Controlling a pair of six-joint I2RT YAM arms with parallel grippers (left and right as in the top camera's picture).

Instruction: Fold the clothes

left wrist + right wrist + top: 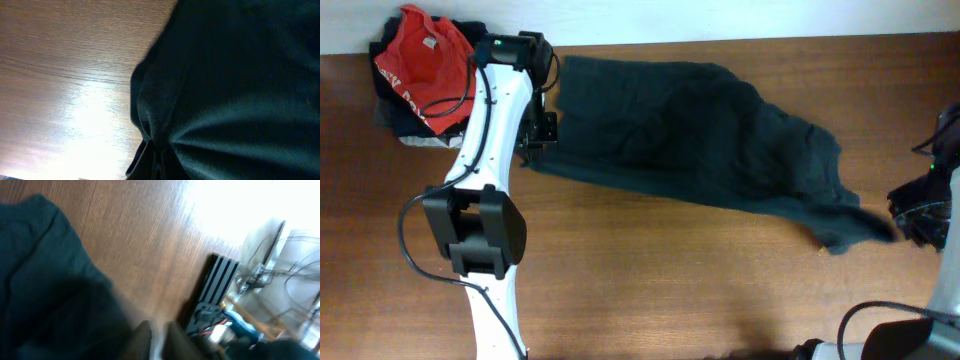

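Note:
The dark charcoal-navy garment [700, 140] lies spread and wrinkled across the far middle of the wooden table [670, 290], tapering to a corner at the right front. My left gripper [533, 148] is shut on the garment's left edge. In the left wrist view the cloth [235, 90] bunches into folds at the jaws [158, 162]. My right gripper [917, 215] is near the table's right edge, just beyond the garment's right corner. In the blurred right wrist view its fingers [159, 340] stand a narrow gap apart with nothing between them, and the garment [45, 290] lies to their left.
A red T-shirt [420, 60] lies on a pile of dark and grey clothes [420, 138] at the far left corner, beside the left arm. A black device with wires [225, 315] sits past the table's right edge. The right arm's base [880, 335] is at the front right.

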